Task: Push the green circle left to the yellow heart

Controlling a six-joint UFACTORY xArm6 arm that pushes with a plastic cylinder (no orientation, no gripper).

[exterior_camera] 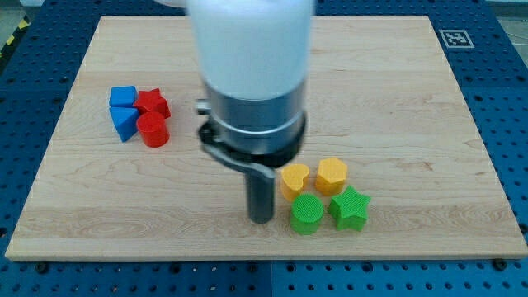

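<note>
Green circle (307, 214) near desk's bottom edge, just below yellow heart (294, 179).
No claw, just a rod: my tip (261, 219) just left of circle; contact unclear. Ridged round top.

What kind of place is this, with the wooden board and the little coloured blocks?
Probably a robotics lab test bench. A wooden board lies on a blue perforated table, a printed marker tag sits at the board's corner, and my tip rests just left of the green circle.
</note>
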